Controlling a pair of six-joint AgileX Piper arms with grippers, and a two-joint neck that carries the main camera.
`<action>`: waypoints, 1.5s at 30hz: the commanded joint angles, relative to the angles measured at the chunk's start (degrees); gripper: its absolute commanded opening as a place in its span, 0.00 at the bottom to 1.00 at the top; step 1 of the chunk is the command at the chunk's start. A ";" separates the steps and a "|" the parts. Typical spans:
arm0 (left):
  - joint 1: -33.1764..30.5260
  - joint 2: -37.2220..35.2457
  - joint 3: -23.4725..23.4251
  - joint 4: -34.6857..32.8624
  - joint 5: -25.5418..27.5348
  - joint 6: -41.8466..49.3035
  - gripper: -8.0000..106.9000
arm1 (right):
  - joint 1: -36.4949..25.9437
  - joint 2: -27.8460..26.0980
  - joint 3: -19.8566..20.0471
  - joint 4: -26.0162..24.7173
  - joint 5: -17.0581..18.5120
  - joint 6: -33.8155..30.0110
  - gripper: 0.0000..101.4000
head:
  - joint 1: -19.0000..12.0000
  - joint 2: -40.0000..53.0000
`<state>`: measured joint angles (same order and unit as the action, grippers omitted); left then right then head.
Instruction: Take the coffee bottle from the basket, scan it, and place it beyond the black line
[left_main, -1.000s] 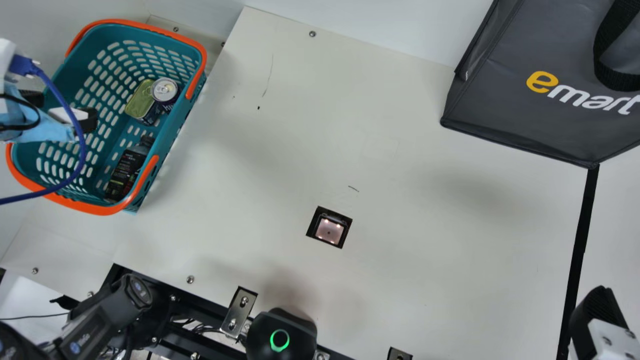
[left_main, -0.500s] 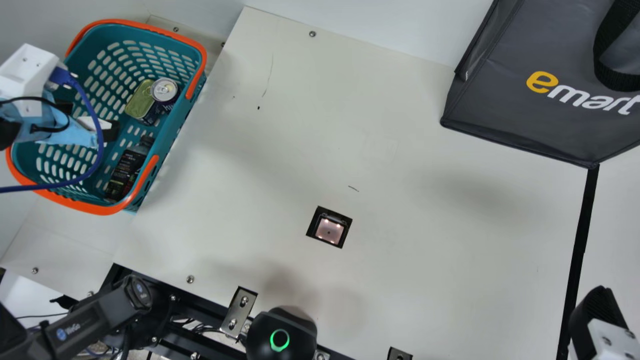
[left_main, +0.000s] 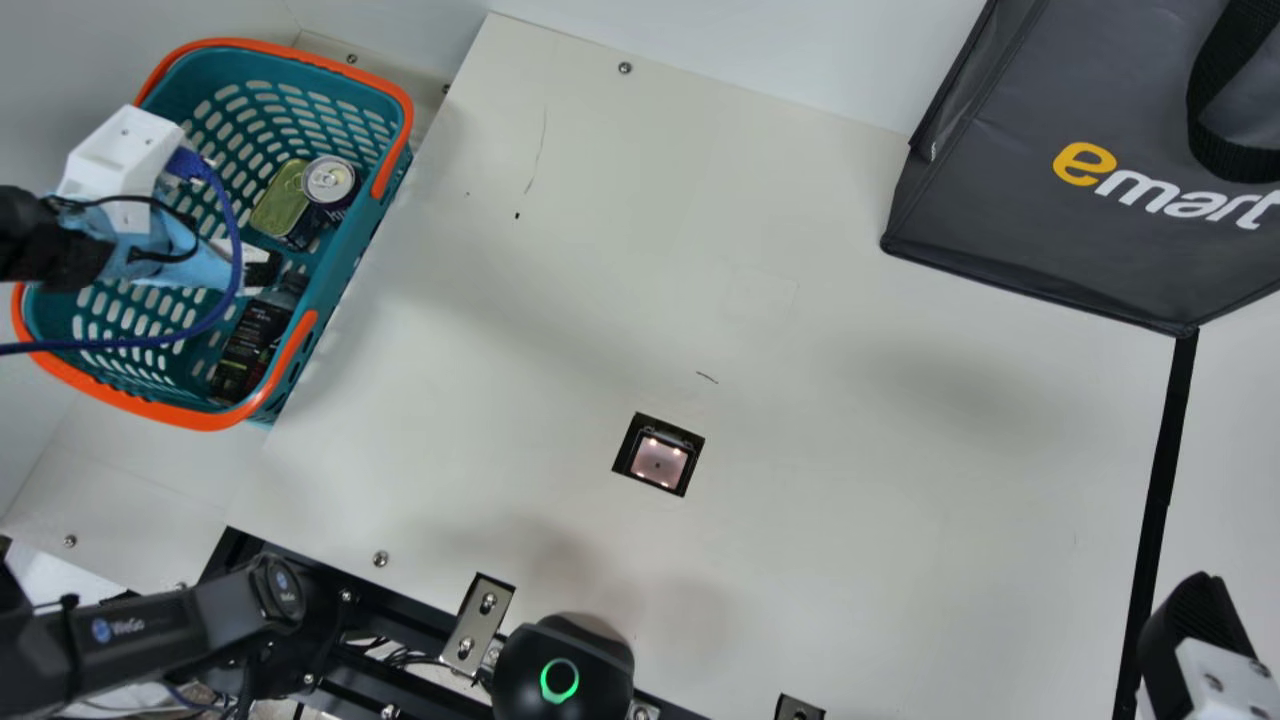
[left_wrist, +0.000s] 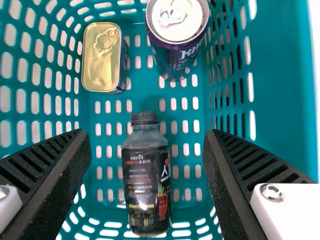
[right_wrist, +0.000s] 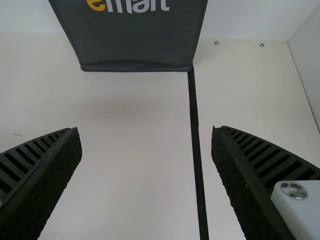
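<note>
In basket (left_main: 360, 225) lengthwise, bottle (left_wrist: 145, 185) toward cans (left_wrist: 177, 55).

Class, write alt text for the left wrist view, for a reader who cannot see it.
A dark coffee bottle lies in a teal slotted basket, framed by the open left gripper. Beyond the bottle's cap end are a gold-topped tin with a pull ring and a purple can with a silver top.
</note>
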<state>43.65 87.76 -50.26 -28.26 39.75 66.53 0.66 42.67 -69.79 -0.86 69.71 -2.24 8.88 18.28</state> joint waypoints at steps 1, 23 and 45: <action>-0.34 1.45 0.38 -0.40 -1.77 0.33 0.85 | 0.00 0.00 0.00 0.00 0.00 0.00 0.90 | -0.96 0.14; -0.83 16.02 2.20 -11.84 -15.27 11.97 0.85 | 0.00 0.00 0.00 0.00 -0.06 0.00 0.90 | -0.96 0.14; -3.67 25.62 1.00 -15.13 -22.61 12.39 0.85 | 0.00 0.00 0.00 0.00 -0.06 0.00 0.90 | -0.96 0.14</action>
<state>40.02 113.16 -49.21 -43.38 17.34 79.09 0.66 42.67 -69.79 -0.86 69.66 -2.24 8.88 18.28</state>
